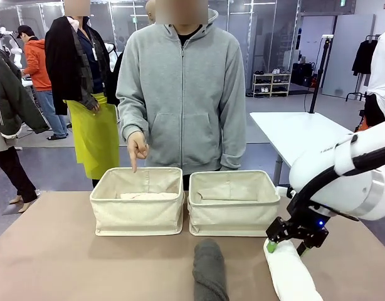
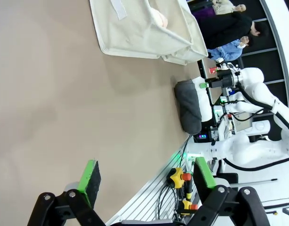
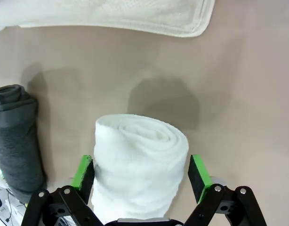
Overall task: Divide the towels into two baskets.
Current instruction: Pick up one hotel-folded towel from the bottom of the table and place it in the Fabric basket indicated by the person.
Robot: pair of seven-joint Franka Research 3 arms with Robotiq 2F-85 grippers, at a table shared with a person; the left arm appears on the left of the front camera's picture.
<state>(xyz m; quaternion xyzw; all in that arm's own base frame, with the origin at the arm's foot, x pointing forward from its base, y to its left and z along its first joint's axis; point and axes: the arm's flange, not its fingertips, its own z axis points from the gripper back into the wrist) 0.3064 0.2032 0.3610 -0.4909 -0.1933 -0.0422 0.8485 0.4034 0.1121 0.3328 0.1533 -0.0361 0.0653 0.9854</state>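
Observation:
Two cream baskets stand side by side mid-table, the left basket (image 1: 136, 216) and the right basket (image 1: 233, 219), and a pale folded cloth lies inside each. A dark grey towel (image 1: 209, 269) lies in front of them, and a white towel (image 1: 290, 273) lies to its right. My right gripper (image 1: 286, 241) is open and straddles the white towel's far end. In the right wrist view its green pads (image 3: 83, 172) flank the white towel (image 3: 140, 160), with the grey towel (image 3: 17, 141) beside it. My left gripper (image 2: 147, 176) hangs open and empty over bare table, far from the grey towel (image 2: 188, 106).
A person in a grey hoodie stands behind the baskets, and their hand (image 1: 137, 150) points down at the left basket. The brown tabletop (image 1: 54, 251) is bare at the left front. Another white table (image 1: 299, 135) stands behind at the right.

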